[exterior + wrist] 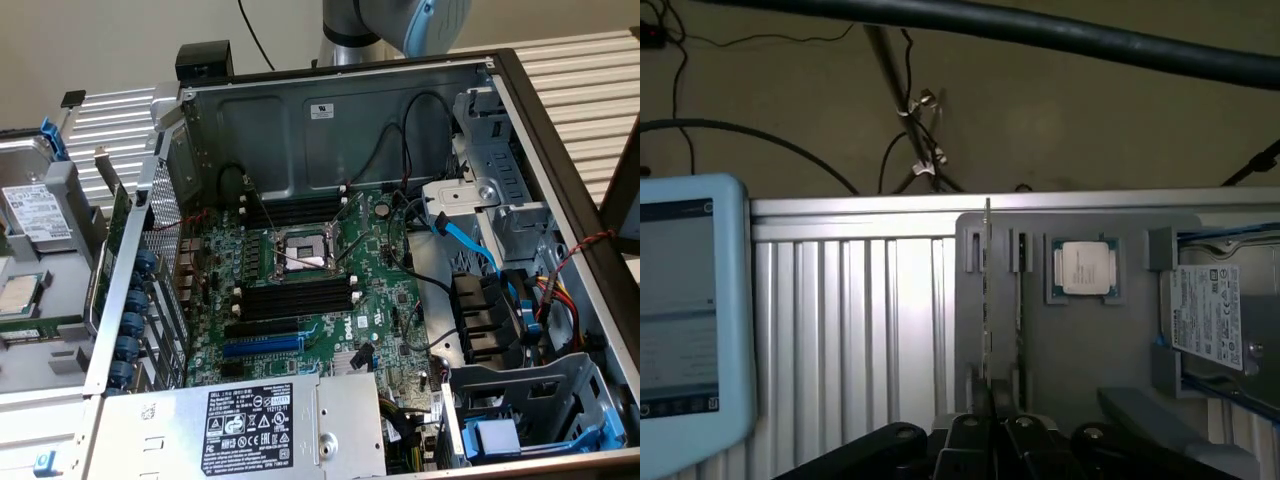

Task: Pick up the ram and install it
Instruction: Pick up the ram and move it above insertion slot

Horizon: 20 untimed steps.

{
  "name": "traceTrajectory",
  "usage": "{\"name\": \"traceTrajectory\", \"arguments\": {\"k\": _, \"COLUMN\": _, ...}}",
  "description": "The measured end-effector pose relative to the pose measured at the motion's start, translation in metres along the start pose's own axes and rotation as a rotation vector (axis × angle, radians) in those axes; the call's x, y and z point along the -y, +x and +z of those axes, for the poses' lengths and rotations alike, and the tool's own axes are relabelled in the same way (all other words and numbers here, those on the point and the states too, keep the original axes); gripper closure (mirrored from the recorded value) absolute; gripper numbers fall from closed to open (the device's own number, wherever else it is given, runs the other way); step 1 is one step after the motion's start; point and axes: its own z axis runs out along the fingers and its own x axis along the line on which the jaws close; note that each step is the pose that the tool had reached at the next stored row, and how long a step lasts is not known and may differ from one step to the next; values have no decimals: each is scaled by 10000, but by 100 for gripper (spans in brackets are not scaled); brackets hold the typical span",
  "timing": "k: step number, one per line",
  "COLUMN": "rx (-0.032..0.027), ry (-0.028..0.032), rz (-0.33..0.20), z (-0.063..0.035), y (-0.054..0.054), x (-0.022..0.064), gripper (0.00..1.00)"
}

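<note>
The ram (986, 300) stands on edge in a slot of the grey holder (1080, 350), so I see it as a thin green strip. In the wrist view my gripper (990, 398) is in line with this strip and well short of it, its black fingers (978, 410) shut together with nothing visibly held. In the exterior view the ram (110, 178) sticks up from the holder at that view's left, outside the open computer case (330, 120). On the motherboard, black memory slots (300, 295) with white end clips lie on either side of the processor socket (303, 250). The arm (400, 22) shows behind the case.
A loose processor (1083, 268) and a hard drive (1210, 315) sit on the holder beside the ram. A blue-framed tablet (685, 310) stands nearby on the ribbed metal table (850, 320). Cables, drive cages (530, 400), a blue expansion slot (262, 345) and the power supply (250, 420) crowd the case.
</note>
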Motion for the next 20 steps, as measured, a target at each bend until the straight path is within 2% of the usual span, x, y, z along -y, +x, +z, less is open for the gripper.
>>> {"name": "traceTrajectory", "arguments": {"k": 13, "rx": 0, "ry": 1, "rz": -1, "z": -592, "y": 1, "x": -11, "gripper": 87}}
{"name": "traceTrajectory", "arguments": {"k": 20, "rx": 0, "ry": -1, "rz": 0, "z": -916, "y": -1, "x": 57, "gripper": 87}}
